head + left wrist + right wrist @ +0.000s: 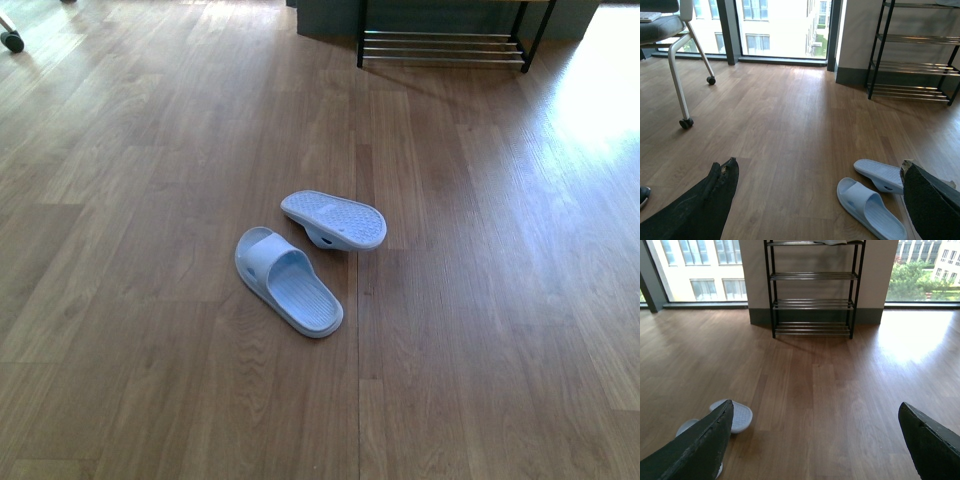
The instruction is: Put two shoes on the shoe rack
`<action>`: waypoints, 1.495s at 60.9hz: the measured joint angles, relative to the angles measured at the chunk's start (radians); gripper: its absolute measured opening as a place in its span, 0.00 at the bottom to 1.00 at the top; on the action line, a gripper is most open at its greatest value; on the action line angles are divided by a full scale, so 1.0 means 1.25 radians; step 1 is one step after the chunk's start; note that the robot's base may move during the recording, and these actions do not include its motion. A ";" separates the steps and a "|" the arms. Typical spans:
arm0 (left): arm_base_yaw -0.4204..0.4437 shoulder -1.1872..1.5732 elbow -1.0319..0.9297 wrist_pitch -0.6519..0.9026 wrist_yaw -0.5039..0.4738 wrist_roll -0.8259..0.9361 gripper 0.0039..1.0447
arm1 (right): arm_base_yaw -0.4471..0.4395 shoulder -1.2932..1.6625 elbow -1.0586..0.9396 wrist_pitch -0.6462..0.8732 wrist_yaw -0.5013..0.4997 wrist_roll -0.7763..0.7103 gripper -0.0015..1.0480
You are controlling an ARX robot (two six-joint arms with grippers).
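Two pale blue slides lie on the wooden floor in the front view. One slide (286,280) sits upright with its strap up; the other slide (334,219) lies flipped, sole up, just behind it. The shoe rack (443,44) with a black frame and chrome bars stands at the far wall. Neither arm shows in the front view. My left gripper (820,175) is open above the floor, the upright slide (870,208) and flipped slide (880,174) near its one finger. My right gripper (815,415) is open facing the shoe rack (812,287), the flipped slide (740,415) beside one finger.
An office chair with castors (686,122) stands off to one side in the left wrist view; a castor (12,40) shows at the far left of the front view. Large windows line the far wall. Bright sunlight falls on the floor (600,90) near the rack.
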State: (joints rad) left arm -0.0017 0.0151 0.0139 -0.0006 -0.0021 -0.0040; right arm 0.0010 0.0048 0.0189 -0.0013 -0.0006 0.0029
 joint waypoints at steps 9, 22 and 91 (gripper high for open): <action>0.000 0.000 0.000 0.000 0.002 0.000 0.91 | 0.000 -0.001 0.000 0.000 0.001 0.000 0.91; 0.000 0.000 0.000 0.000 0.002 0.000 0.91 | 0.000 -0.001 0.000 0.000 0.000 0.000 0.91; 0.000 0.000 0.000 0.000 -0.001 0.000 0.91 | 0.000 -0.002 0.000 0.000 -0.001 0.000 0.91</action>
State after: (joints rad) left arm -0.0017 0.0151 0.0139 -0.0006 -0.0032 -0.0040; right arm 0.0010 0.0029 0.0189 -0.0013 -0.0017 0.0025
